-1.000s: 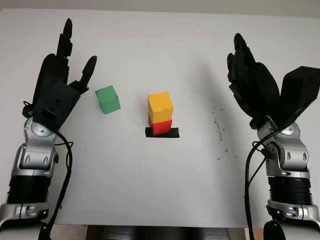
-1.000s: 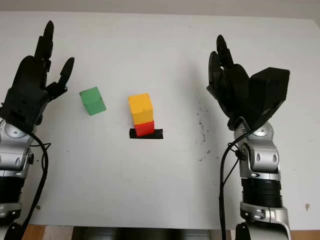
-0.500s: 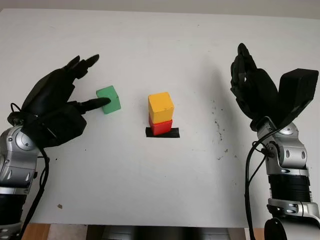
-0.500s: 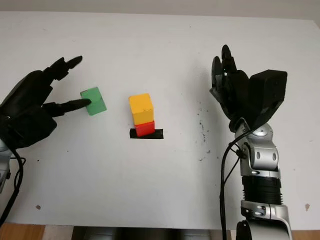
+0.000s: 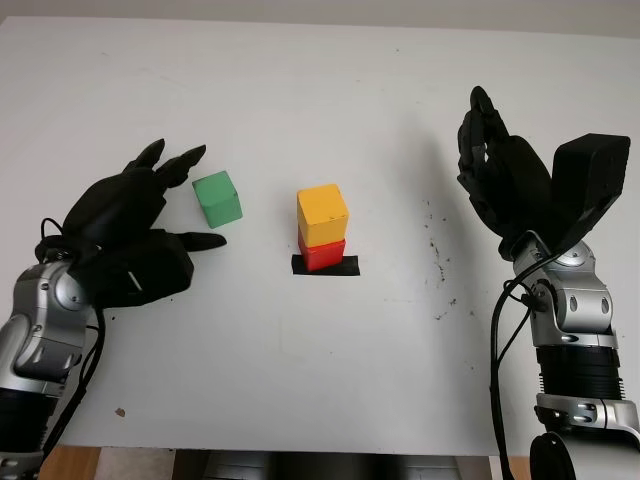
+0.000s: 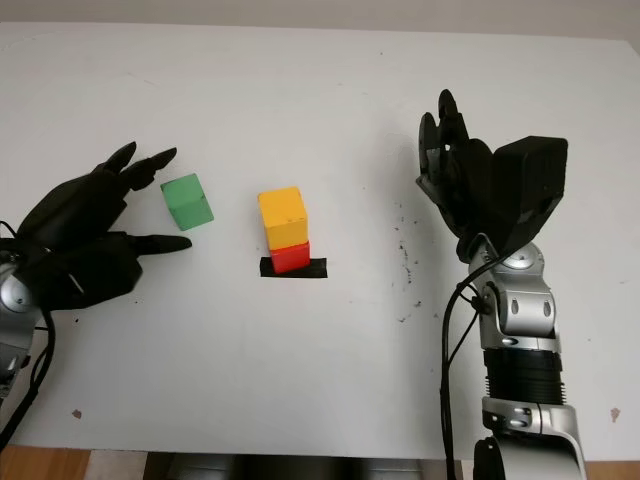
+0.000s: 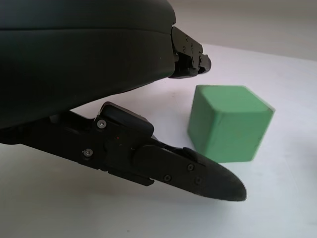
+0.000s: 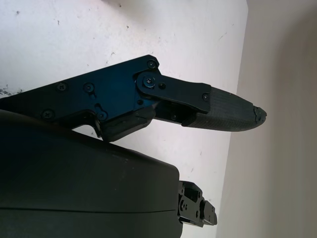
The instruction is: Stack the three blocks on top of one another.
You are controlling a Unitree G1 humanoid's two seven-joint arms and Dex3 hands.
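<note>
Since half a second ago your left hand [image 5: 135,235] has drawn back a little toward you, and its thumb, which was touching the green block [image 5: 217,198], now hovers over the table [image 5: 320,400], nearer you than the block. This hand is open and holds nothing; its two upper fingers [image 5: 185,160] point at the block's far left corner, and the block sits in the gap between fingers and thumb, just beside them but apart. From the left wrist you see the block resting flat on the table, slightly turned.

To its right, on a black mark [image 5: 324,265], the yellow block [image 5: 322,213] already stands on the red block [image 5: 321,253]. Your right hand [image 5: 510,185] is raised at the right side, open, well apart from the stack.

I judge the green block to be stiff and light, with smooth faces that may slip. Take it on two opposite side faces, near the middle, so it stays level.

Most of the red block is covered by the yellow one, but you can see that their side edges roughly line up.
</note>
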